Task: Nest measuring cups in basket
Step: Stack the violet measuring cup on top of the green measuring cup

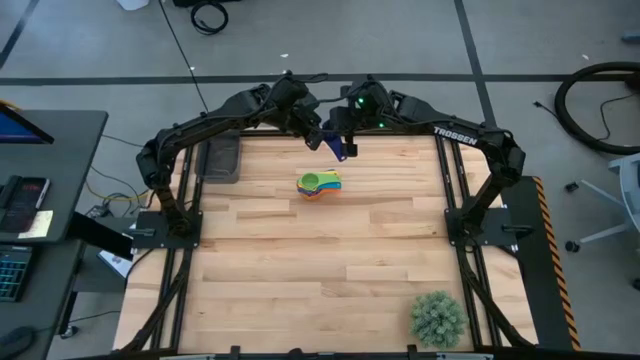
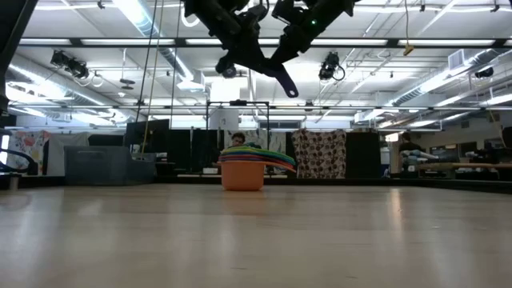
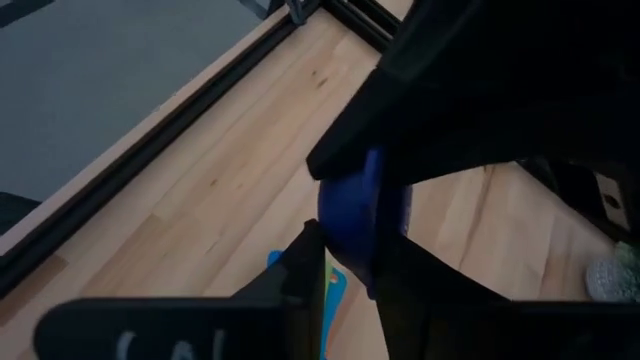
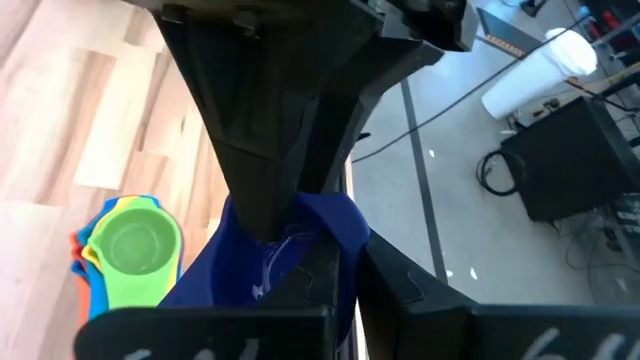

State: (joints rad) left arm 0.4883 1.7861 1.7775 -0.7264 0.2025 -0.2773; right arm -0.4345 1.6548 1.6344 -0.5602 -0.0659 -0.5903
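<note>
A dark blue measuring cup (image 1: pixel 343 148) is held in the air between both grippers, near the middle of the table's far edge. My left gripper (image 1: pixel 326 138) and my right gripper (image 1: pixel 347 133) meet there, the right shut on it, the left still closing. A nested stack of measuring cups (image 1: pixel 319 184), green on top and orange at the bottom (image 2: pixel 242 174), stands on the bare table just nearer than the grippers. The dark grey basket (image 1: pixel 220 158) sits at the far left of the table, apart from both. My left gripper is closing on the dark blue cup's round bowl (image 3: pixel 352 215) between its two fingers; the cup is lifted clear, high above the table. My right gripper has the same cup at its bowl rim (image 4: pixel 325 225), blue plastic lying between its fingers (image 4: pixel 330 275); the left arm's finger covers part of the contact.
A spiky green plant ball (image 1: pixel 438 318) lies near the table's near right corner. The arms' frame rails run along both table sides. Bare wood stretches across the middle and near half of the table.
</note>
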